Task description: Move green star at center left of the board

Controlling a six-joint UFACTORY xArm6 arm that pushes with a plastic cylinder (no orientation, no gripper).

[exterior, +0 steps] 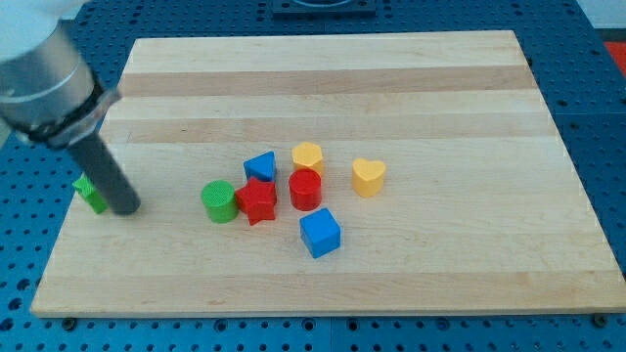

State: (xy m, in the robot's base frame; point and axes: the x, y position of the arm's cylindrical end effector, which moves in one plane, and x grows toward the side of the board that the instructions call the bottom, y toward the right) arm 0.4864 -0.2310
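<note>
The green star lies at the view's left edge of the wooden board, about mid-height, partly hidden behind my rod. My tip rests on the board right beside the star, touching or nearly touching its right side. The rod rises up and to the left into the grey arm at the view's top left.
A cluster sits near the board's middle: a green cylinder, a red star, a blue block, a yellow hexagon, a red cylinder, a blue cube and a yellow heart.
</note>
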